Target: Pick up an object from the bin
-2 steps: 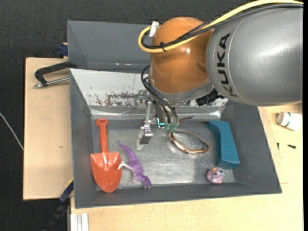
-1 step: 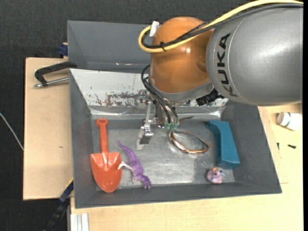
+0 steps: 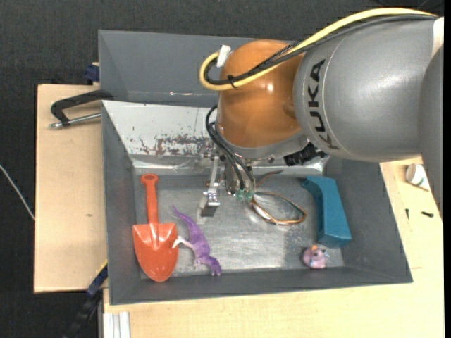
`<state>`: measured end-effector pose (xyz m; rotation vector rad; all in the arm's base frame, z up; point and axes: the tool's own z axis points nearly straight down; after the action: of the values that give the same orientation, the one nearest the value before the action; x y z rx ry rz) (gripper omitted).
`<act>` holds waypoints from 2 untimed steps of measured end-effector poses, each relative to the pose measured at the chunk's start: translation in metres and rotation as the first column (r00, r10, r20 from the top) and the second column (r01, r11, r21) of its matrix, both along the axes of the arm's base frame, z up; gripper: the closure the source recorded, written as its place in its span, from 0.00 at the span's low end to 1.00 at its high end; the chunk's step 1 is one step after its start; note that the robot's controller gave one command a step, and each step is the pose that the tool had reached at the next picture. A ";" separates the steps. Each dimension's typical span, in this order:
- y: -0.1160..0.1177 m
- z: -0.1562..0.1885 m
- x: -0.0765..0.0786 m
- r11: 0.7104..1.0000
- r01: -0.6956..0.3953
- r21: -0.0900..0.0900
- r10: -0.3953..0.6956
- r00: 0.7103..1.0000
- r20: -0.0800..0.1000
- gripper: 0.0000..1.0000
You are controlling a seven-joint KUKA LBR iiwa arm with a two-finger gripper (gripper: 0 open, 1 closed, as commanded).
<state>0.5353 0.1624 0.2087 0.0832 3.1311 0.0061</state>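
well, the claw (image 3: 225, 196) hangs low over the middle of the bin (image 3: 116, 210), fingers spread with only bare floor between them, pinching nothing. nearest are the thin wire loop (image 3: 278, 210), just beside it toward the blue block (image 3: 330, 213), and the purple dinosaur (image 3: 199, 243) nearer the front wall. either looks a fair pick. the orange shovel (image 3: 155, 248) lies along the left side, well clear.

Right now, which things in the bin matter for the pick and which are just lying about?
In play: gripper, inside the bin; purple toy lizard, nearest to it.
Lying about: orange shovel, blue block, small pink toy.
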 end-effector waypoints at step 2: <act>0.002 -0.082 -0.032 0.920 0.393 -0.003 -0.393 0.919 -0.010 0.00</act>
<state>0.5029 0.1647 0.1269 0.7119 3.0608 0.0006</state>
